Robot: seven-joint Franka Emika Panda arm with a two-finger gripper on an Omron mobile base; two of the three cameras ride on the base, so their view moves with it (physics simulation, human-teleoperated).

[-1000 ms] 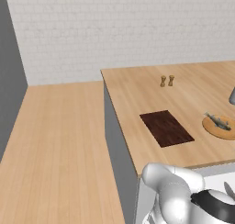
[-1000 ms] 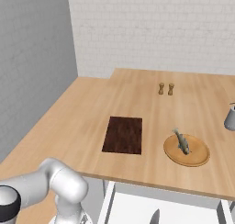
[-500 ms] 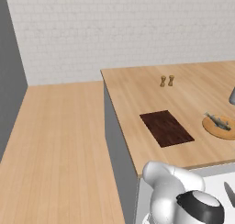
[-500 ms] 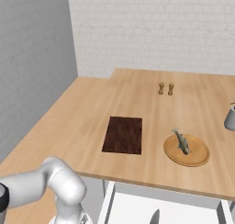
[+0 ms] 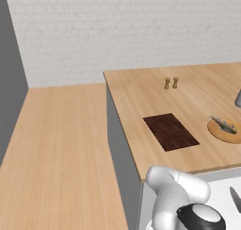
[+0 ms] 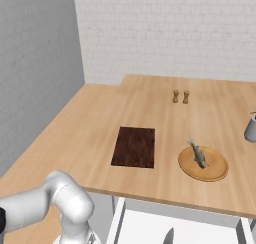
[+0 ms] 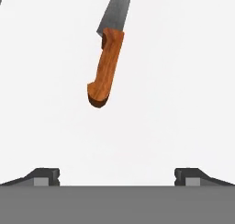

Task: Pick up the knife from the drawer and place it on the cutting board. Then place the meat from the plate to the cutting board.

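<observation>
The knife (image 7: pixel 106 67) lies on the white floor of the open drawer (image 7: pixel 183 81), its orange-brown handle towards me and its grey blade pointing away. My gripper (image 7: pixel 117 176) hovers above it, open, with its two fingertips spread wide and the handle's end a little ahead of them. The blade's tip (image 6: pixel 168 236) also peeks out in the drawer (image 6: pixel 145 225) below the counter's edge. The dark cutting board (image 6: pixel 134 146) lies bare on the counter. To its right the round tan plate (image 6: pixel 217 164) carries the greyish meat (image 6: pixel 197 153).
Two small shakers (image 6: pixel 180 96) stand at the back of the counter. A grey pot (image 6: pixel 251 128) sits at the right edge. My white arm (image 5: pixel 176 196) bends down in front of the counter's front edge. Wooden floor (image 5: pixel 61 149) spreads to the left.
My arm's elbow has shifted slightly at the bottom of both base views. The board, plate and meat have not moved.
</observation>
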